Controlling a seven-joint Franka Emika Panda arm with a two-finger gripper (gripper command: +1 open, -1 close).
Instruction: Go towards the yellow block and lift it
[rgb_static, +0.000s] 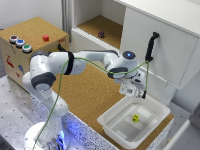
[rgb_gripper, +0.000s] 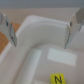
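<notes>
In the exterior view, the arm (rgb_static: 75, 62) reaches from the exterior view's left toward a white tray (rgb_static: 111, 121). The gripper (rgb_static: 134, 93) hangs over the tray's far rim, jaws spread and holding nothing. The yellow block (rgb_static: 135, 118) lies on the tray floor, apparently below the jaws and apart from them.

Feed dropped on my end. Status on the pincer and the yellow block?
Pincer open, empty, above the white bin's rim. Yellow block on bin floor, untouched. Nothing in the way.
</notes>
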